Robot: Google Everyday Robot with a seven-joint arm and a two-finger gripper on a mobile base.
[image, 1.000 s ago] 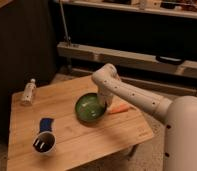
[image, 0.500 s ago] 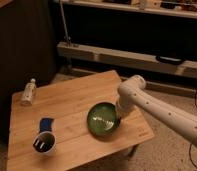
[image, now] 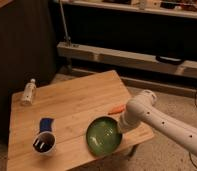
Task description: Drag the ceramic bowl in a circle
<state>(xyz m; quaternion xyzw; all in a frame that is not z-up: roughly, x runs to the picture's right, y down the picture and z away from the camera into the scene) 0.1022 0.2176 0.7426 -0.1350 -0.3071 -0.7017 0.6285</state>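
Wooden table (image: 77, 107) in a dim room. By its near right edge, ceramic bowl (image: 104, 136), held up, tilted. At the bowl's right rim, gripper (image: 121, 131), probably steering; open or closed, cannot tell.

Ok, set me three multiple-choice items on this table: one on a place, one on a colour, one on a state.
1. The gripper is: A. high above the table; B. down at the ceramic bowl's rim; C. at the table's far left end.
2. The ceramic bowl is: A. green; B. white; C. red.
3. The ceramic bowl is: A. upside down; B. open side up, held above the table; C. standing on its edge.

Answers: 1 B, the arm ends at the bowl's rim. 2 A, its inside shows glossy green. 3 B, its hollow inside faces up, near the table's front edge.
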